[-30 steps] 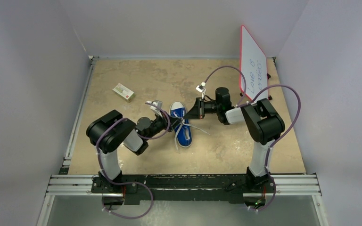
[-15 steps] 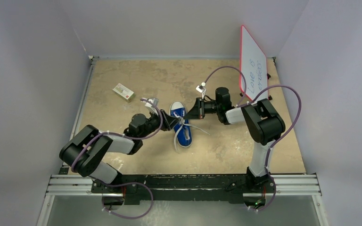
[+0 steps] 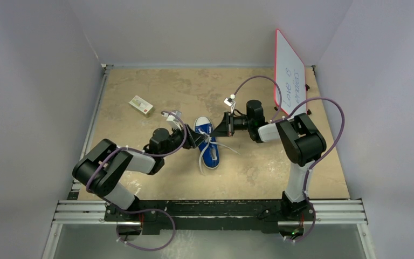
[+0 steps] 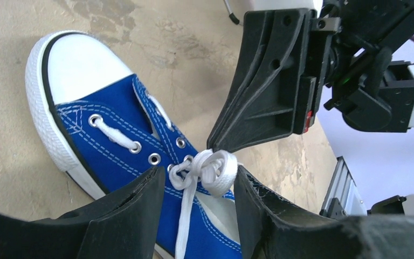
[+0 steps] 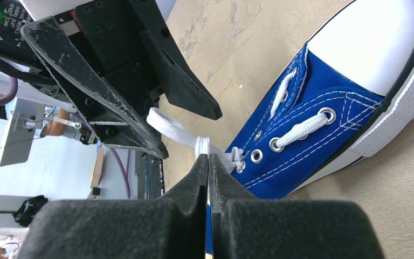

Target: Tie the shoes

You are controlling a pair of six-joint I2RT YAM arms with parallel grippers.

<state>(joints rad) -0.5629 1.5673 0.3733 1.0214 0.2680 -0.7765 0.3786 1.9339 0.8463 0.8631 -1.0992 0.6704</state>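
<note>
The blue sneaker (image 3: pixel 212 155) with white toe cap lies mid-table, toe pointing away. In the left wrist view the shoe (image 4: pixel 108 116) has a white lace loop (image 4: pixel 215 171) bunched at the top eyelets. My left gripper (image 3: pixel 195 139) is open, its fingers (image 4: pixel 140 199) standing either side of that loop (image 4: pixel 199 175) without pinching it. My right gripper (image 3: pixel 219 131) comes from the right and is shut on the white lace (image 5: pixel 179 131) just beside the eyelets; its tips (image 5: pixel 208 157) press together. Loose lace ends (image 3: pixel 201 159) trail to both sides of the shoe.
A small white-and-red box (image 3: pixel 141 106) lies at the back left. A red-framed whiteboard (image 3: pixel 289 80) stands at the back right. Grey walls enclose the table, and a metal rail (image 3: pixel 210 211) runs along the near edge.
My left arm's elbow has swung down and to the left, and its gripper has opened around the lace loop. The right gripper has kept hold of the lace without moving.
</note>
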